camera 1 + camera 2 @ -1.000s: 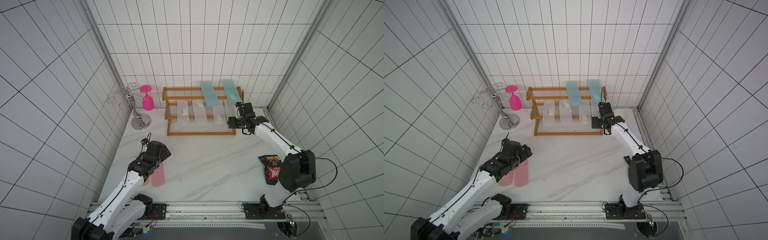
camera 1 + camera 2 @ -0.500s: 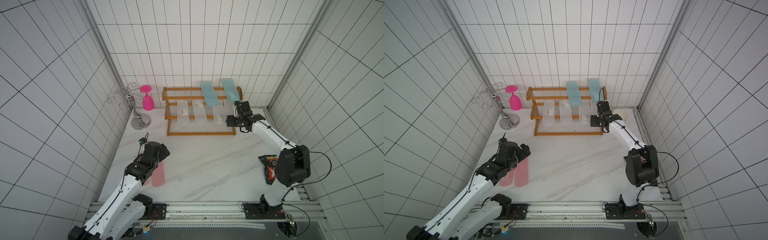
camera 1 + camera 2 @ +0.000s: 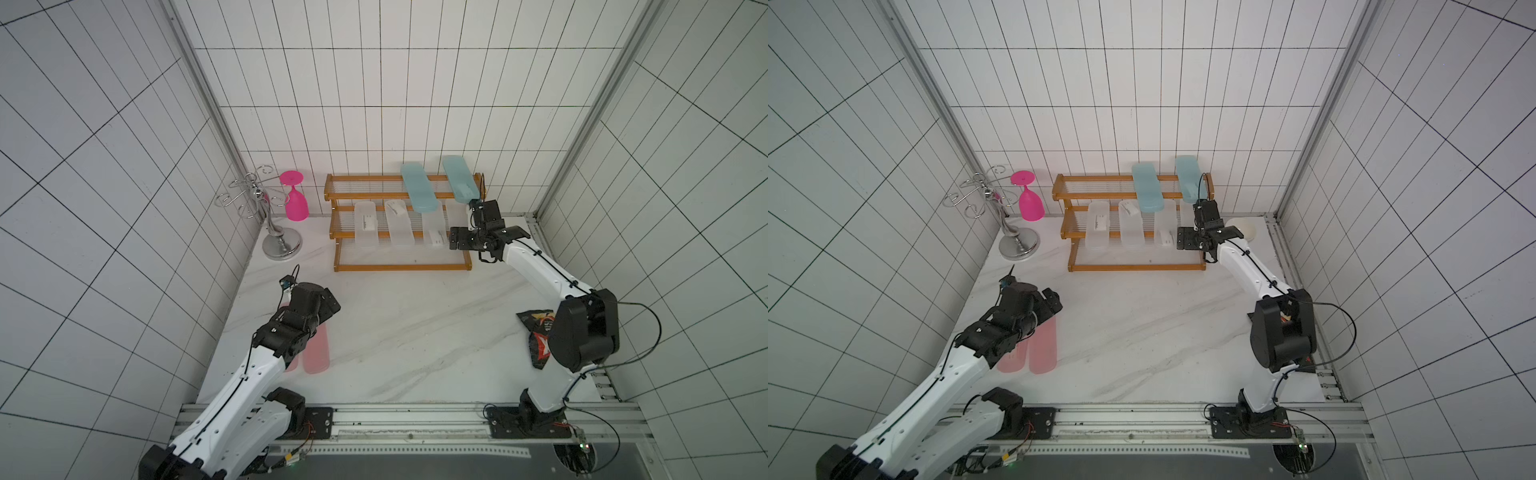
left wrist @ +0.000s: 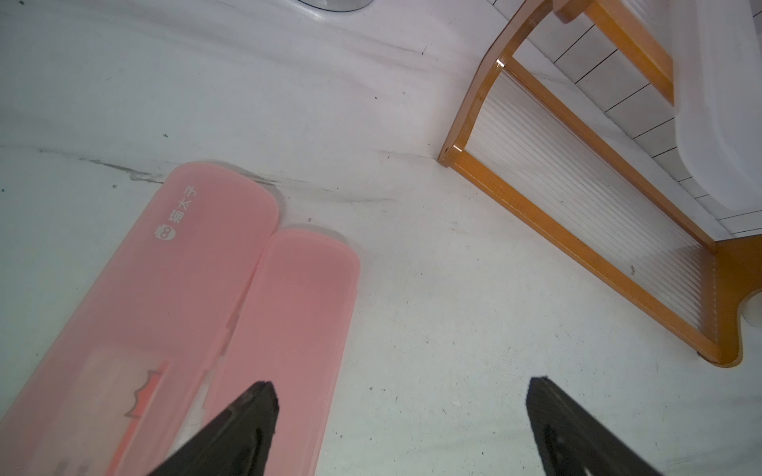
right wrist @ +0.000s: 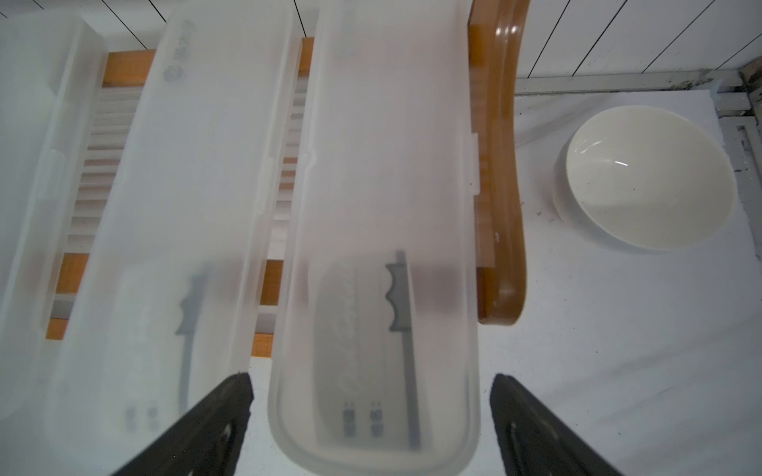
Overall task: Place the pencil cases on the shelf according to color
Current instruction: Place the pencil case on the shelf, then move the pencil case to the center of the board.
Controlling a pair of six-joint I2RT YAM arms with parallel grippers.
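On the far shelf (image 3: 401, 268), both top views: blue cases (image 3: 417, 187) on top, frosted cases (image 3: 365, 226) mid-tier; pink cases (image 3: 316, 349) near left on table (image 3: 415, 332). Left wrist: left gripper (image 4: 402, 391) wide, empty, over pink cases. Right wrist: right gripper (image 5: 369, 383) spread around rightmost frosted case (image 5: 383, 165), clear of it.

You have two matching arms. The left arm (image 3: 249, 374) and the right arm (image 3: 536, 266) each join glossy white link shells to bulky matte black joint housings. A thin black cable (image 3: 552, 272) runs along each white link, pinned by small clips. Each wrist ends in black, wedge-shaped fingers (image 4: 239, 432). Black base blocks (image 3: 528, 422) sit on a silver aluminium rail (image 3: 415, 417), with thin red wires beside them.
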